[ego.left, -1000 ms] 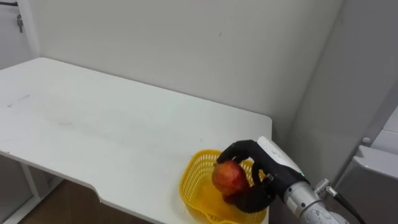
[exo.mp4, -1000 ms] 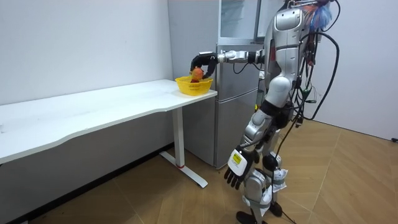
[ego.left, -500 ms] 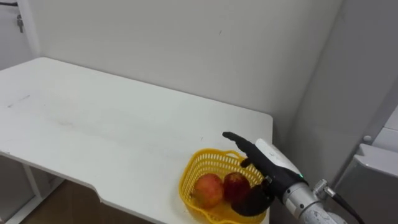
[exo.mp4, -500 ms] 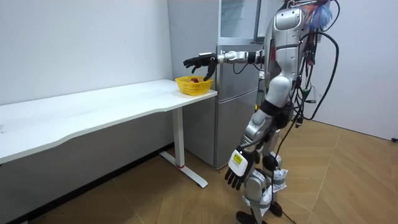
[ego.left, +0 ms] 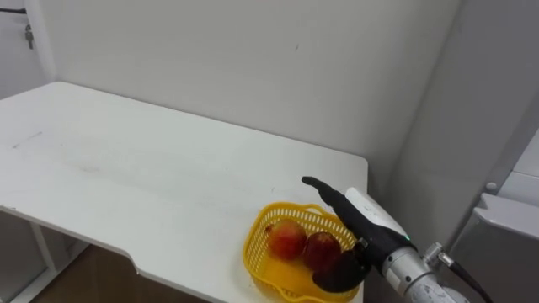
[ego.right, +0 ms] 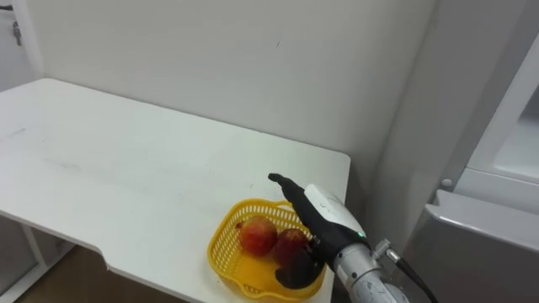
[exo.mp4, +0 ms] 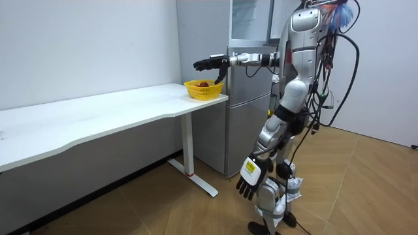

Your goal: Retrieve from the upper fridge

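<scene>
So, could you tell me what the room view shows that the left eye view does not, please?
The room view adds the robot standing by the fridge at the end of the table, its left hand hanging open beside its legs, and the wooden floor. The left eye view adds a red apple and a pomegranate lying side by side in the yellow basket. Both share the table, the basket near its corner and the right hand open over the basket.
</scene>
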Available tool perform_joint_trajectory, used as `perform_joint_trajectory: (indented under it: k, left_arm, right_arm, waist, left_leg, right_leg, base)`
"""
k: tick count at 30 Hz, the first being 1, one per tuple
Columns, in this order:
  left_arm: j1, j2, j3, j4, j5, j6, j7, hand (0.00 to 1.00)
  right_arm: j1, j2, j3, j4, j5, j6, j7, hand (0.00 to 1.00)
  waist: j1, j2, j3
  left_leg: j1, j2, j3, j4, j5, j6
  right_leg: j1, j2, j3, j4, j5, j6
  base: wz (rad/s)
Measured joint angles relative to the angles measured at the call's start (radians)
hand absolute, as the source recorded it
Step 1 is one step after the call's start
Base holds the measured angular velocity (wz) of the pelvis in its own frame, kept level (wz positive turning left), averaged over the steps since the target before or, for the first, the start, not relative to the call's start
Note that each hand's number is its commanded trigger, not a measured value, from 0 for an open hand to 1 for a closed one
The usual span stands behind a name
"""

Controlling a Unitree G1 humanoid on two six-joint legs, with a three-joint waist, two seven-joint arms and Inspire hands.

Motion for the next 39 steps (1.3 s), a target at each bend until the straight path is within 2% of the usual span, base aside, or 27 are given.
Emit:
perform_joint_trajectory:
  k: [15,22,26,28,31,34,36,39]
  left_arm:
    - [-0.008,0.0,0.0,0.012,-0.002,-0.002,0.031,0.0]
    - [-0.004,0.0,-0.001,0.012,-0.002,-0.006,0.048,0.0]
    - [-0.004,-0.001,-0.002,0.012,-0.002,-0.011,0.049,0.0]
    - [-0.004,-0.002,-0.002,0.012,-0.006,-0.018,0.05,0.0]
    - [-0.002,-0.01,-0.019,0.012,-0.013,-0.02,0.07,0.0]
    - [0.002,-0.018,-0.022,0.012,-0.013,-0.024,0.086,0.0]
    - [0.009,-0.019,-0.022,0.012,-0.013,-0.034,0.088,0.0]
    - [0.012,-0.023,-0.028,0.012,-0.013,-0.044,0.095,0.0]
  right_arm:
    - [0.0,0.017,0.0,-0.001,0.006,-0.003,-0.022,0.0]
    - [0.0,0.02,-0.001,-0.056,0.102,-0.004,-0.037,0.0]
    - [0.005,0.062,-0.001,-0.067,0.102,-0.014,-0.046,0.0]
    - [0.021,0.078,-0.001,-0.091,0.106,-0.015,-0.047,0.0]
    - [0.104,0.082,0.002,-0.184,0.156,-0.021,-0.075,0.0]
    - [0.152,0.083,0.005,-0.231,0.184,-0.022,-0.084,0.0]
    - [0.217,0.083,0.008,-0.289,0.183,-0.028,-0.086,0.0]
    - [0.26,0.083,0.008,-0.31,0.179,-0.033,-0.086,0.0]
  waist:
    - [-0.009,0.008,0.0005]
    - [-0.031,0.015,-0.0007]
    - [-0.049,0.027,-0.0092]
    - [-0.055,0.034,-0.0115]
    - [-0.06,0.051,-0.0211]
    - [-0.061,0.062,-0.0189]
    - [-0.082,0.072,-0.0192]
    - [-0.11,0.079,-0.0188]
  left_leg:
    - [-0.003,0.0,0.001,0.003,0.0,0.0]
    - [0.0,0.001,0.004,0.003,0.0,0.0]
    - [0.002,0.001,0.007,0.002,0.0,0.0]
    - [0.001,0.001,0.008,0.002,0.0,0.0]
    - [0.005,0.001,0.013,0.001,0.0,0.001]
    - [0.013,0.002,0.031,-0.011,0.002,0.003]
    - [0.016,0.002,0.034,-0.011,0.002,0.003]
    - [0.021,0.005,0.051,-0.014,0.002,0.003]
  right_leg:
    - [-0.001,0.0,0.001,0.001,0.0,0.0]
    - [-0.001,0.0,0.003,0.001,0.0,0.0]
    - [-0.001,-0.001,0.006,0.001,0.0,0.0]
    - [0.0,-0.001,0.005,0.001,0.0,0.0]
    - [-0.002,-0.002,0.013,0.001,0.0,0.0]
    - [-0.002,-0.002,0.031,0.001,0.0,0.0]
    - [-0.001,-0.002,0.033,0.003,0.0,0.0]
    - [-0.003,0.001,0.058,0.002,0.0,0.0]
  base:
    - [0.0]
    - [0.0]
    - [0.0]
    - [0.0]
    - [-0.03]
    - [-0.16]
    - [-0.09]
    - [-0.13]
